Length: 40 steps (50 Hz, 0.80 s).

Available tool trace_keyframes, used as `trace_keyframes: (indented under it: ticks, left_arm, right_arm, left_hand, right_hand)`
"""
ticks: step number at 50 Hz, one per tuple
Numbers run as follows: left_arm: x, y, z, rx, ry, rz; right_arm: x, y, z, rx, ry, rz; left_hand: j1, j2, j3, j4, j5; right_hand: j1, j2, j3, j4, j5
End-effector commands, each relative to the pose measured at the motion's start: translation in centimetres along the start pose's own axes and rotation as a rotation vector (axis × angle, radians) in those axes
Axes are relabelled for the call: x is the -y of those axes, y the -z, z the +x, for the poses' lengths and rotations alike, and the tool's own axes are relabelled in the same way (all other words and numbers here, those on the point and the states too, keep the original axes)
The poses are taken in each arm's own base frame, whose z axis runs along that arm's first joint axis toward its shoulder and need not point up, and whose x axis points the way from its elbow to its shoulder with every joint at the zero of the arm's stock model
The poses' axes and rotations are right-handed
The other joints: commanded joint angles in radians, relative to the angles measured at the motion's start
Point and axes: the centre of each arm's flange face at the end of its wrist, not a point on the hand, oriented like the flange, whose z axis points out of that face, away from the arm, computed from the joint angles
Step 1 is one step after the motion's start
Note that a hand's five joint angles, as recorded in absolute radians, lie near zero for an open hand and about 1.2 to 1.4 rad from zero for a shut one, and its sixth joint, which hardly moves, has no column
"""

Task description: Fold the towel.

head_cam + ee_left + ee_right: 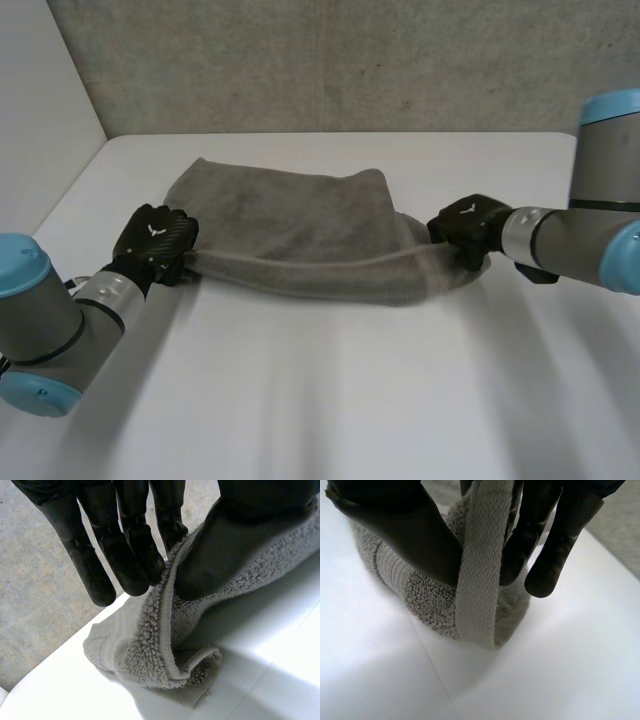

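A grey towel (300, 225) lies across the middle of the white table (330, 400), its near edge lifted and sagging between my two hands. My left hand (153, 240) is shut on the towel's near left corner; in the left wrist view its thumb (220, 545) presses the towel's hem (165, 630) against the fingers (125, 555). My right hand (468, 228) is shut on the near right corner. In the right wrist view the towel's edge band (480, 580) runs between the thumb (415, 535) and the fingers (555, 555), bunched just above the table.
A grey concrete wall (330, 60) stands behind the table's far edge. A white side wall (40, 100) rises at the left. Bare tabletop stretches in front of the towel toward me.
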Motion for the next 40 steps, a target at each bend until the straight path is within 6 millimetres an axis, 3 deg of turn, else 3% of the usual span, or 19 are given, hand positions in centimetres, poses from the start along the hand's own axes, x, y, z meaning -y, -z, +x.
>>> trace_keyframes:
  ticks: [1, 6, 10, 28, 40]
  left_arm:
    - [-0.8, -0.4, 0.1, -0.003, -0.007, -0.015]
    - [-1.4, -0.8, 0.2, -0.004, -0.031, -0.026]
    - [-1.8, -1.1, 0.2, -0.005, -0.062, -0.030]
    - [-1.4, -2.3, -1.2, 0.100, -0.086, 0.019]
    - [-1.4, -2.0, -1.0, 0.092, -0.079, 0.013]
  right_arm:
    - [0.7, 2.6, 1.4, -0.057, -0.075, 0.088]
    - [0.9, 4.9, 2.1, -0.094, -0.122, 0.149]
    - [0.6, 5.5, 2.3, -0.110, -0.141, 0.154]
    - [-1.2, 8.8, 3.3, -0.123, -0.201, 0.164]
    - [-2.5, 9.1, 3.6, -0.133, -0.220, 0.165]
  left_hand:
    - [-0.177, -0.171, -0.176, -0.171, -0.182]
    - [-0.328, -0.321, -0.326, -0.321, -0.332]
    - [-0.389, -0.383, -0.387, -0.383, -0.394]
    - [-0.413, -0.406, -0.411, -0.406, -0.417]
    - [-0.401, -0.395, -0.399, -0.395, -0.406]
  right_hand:
    - [0.081, 0.089, 0.078, 0.063, 0.069]
    - [0.081, 0.089, 0.078, 0.063, 0.069]
    - [0.081, 0.089, 0.078, 0.063, 0.069]
    - [0.081, 0.089, 0.078, 0.063, 0.069]
    - [0.081, 0.089, 0.078, 0.063, 0.069]
